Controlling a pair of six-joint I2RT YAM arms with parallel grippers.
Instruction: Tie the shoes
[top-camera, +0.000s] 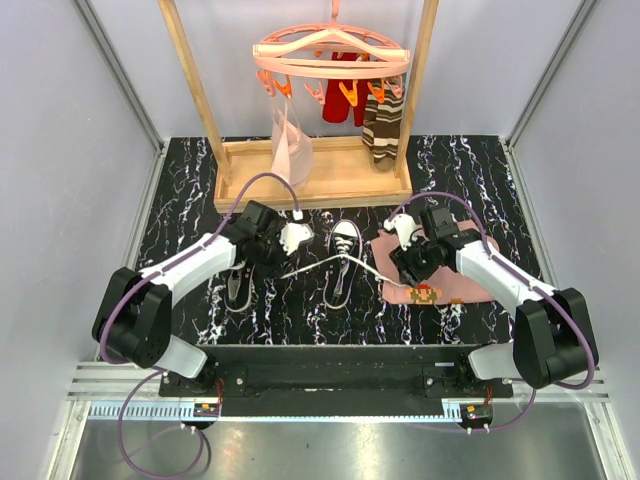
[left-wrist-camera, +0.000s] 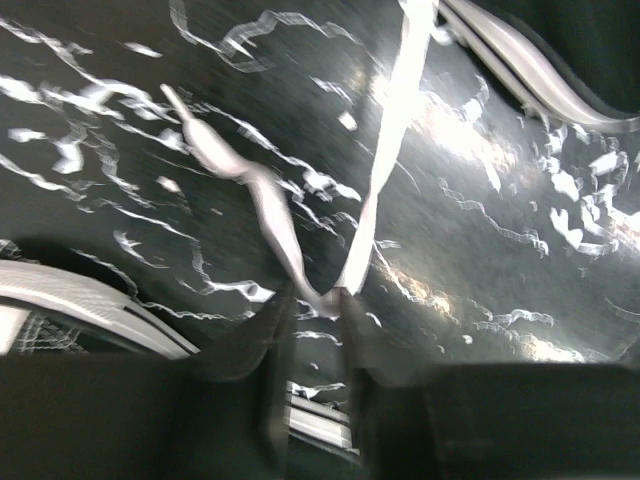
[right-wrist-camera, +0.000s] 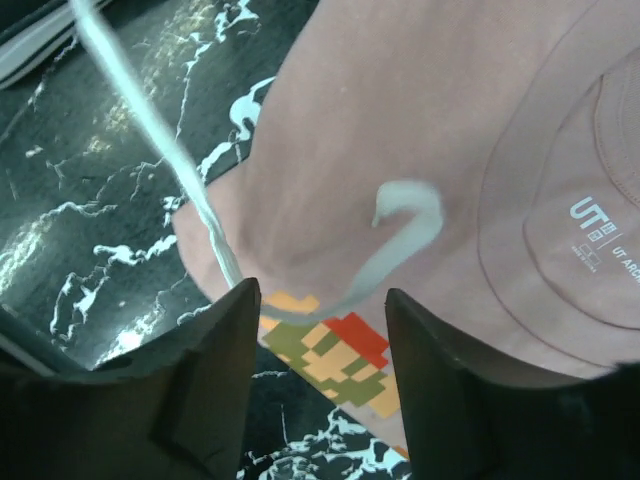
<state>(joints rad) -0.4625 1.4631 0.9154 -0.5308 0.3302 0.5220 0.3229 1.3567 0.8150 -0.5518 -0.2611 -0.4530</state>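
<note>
Two dark shoes with white toe caps stand on the black marble table: one in the middle (top-camera: 340, 262), the other (top-camera: 238, 285) half under my left arm. White laces (top-camera: 312, 264) run out from the middle shoe to both sides. My left gripper (top-camera: 279, 264) (left-wrist-camera: 316, 300) hovers low over the table, jaws a little apart, with a folded bend of lace (left-wrist-camera: 385, 150) lying at its fingertips. My right gripper (top-camera: 400, 270) (right-wrist-camera: 322, 300) is open over the pink cloth (right-wrist-camera: 400, 120). A loose lace end (right-wrist-camera: 410, 215) curls on the cloth between its fingers, touching neither.
A wooden rack (top-camera: 310, 185) stands at the back, with a pink hanger carrying striped socks (top-camera: 383, 130) and a pale cloth (top-camera: 292, 150). The pink cloth with the pixel figure (top-camera: 470, 285) lies right of the middle shoe. White shoe soles (left-wrist-camera: 80, 300) edge the left wrist view.
</note>
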